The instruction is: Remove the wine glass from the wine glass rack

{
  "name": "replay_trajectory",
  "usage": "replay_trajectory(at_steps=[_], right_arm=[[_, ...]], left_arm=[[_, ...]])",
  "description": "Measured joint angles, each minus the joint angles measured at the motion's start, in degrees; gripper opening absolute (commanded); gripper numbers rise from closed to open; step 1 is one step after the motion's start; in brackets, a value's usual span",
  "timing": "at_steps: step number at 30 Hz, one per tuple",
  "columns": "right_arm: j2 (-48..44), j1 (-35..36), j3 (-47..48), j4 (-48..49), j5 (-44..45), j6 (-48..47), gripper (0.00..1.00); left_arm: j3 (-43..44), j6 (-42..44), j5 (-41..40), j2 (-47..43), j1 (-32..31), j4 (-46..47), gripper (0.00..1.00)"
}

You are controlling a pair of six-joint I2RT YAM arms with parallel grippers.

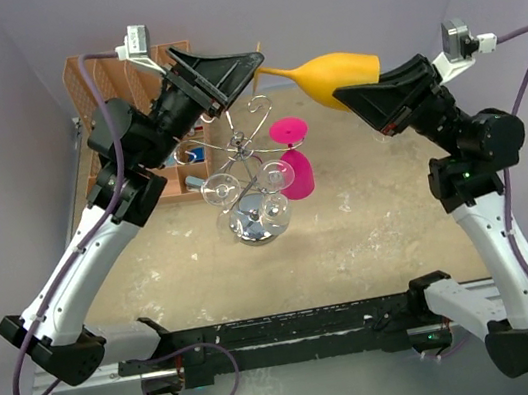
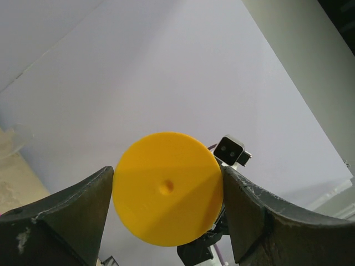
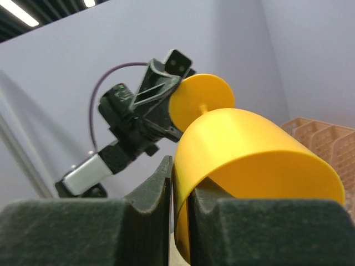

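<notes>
A yellow wine glass (image 1: 339, 71) lies on its side in the air behind the silver wire wine glass rack (image 1: 241, 151), clear of it. My right gripper (image 1: 354, 96) is shut on the rim of its bowl (image 3: 244, 144), one finger inside and one outside. My left gripper (image 1: 252, 66) holds the glass's round foot (image 2: 166, 188) edge-on between its two fingers, which touch both sides. The rack stands mid-table on its chrome base (image 1: 261, 226). A pink glass (image 1: 296, 167) and clear glasses (image 1: 276, 208) hang on it.
An orange slotted file organizer (image 1: 88, 85) stands at the back left, partly behind my left arm. It shows at the right edge of the right wrist view (image 3: 321, 133). Purple walls close off the back and sides. The arms' black base rail (image 1: 287, 335) runs along the near edge.
</notes>
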Motion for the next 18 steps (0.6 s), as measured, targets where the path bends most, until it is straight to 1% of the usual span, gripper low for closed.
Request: replay_trajectory(at_steps=[1, 2, 3, 8, 10, 11, 14, 18], right_arm=[[-0.3, 0.0, 0.0, -0.1, 0.3, 0.4, 0.00], [-0.7, 0.1, 0.0, 0.0, 0.4, 1.0, 0.00], [-1.2, 0.4, 0.0, 0.1, 0.4, 1.0, 0.00], [-4.0, 0.6, 0.0, -3.1, 1.0, 0.6, 0.00], [-4.8, 0.9, 0.2, -6.3, 2.0, -0.9, 0.00], [-5.2, 0.6, 0.4, -8.5, 3.7, -2.1, 0.00], [-5.6, 0.2, 3.6, -17.0, 9.8, -7.2, 0.00], [-6.8, 0.1, 6.8, -25.9, 16.2, -14.3, 0.00]], left_arm=[[0.0, -0.2, 0.6, 0.0, 0.0, 0.4, 0.50], [0.0, -0.4, 1.0, 0.0, 0.0, 0.6, 0.59], [0.0, -0.8, 1.4, 0.0, 0.0, 0.7, 0.63], [0.1, 0.2, 2.2, -1.2, -0.7, -0.8, 0.66], [0.9, 2.6, 0.7, -2.0, -0.9, -4.7, 0.67], [2.6, 5.3, -1.3, -2.5, -0.8, -9.4, 0.68], [6.2, 9.6, -5.2, -3.1, -0.2, -15.9, 0.68], [8.6, 15.1, -10.2, -6.2, -0.2, -22.3, 0.69]])
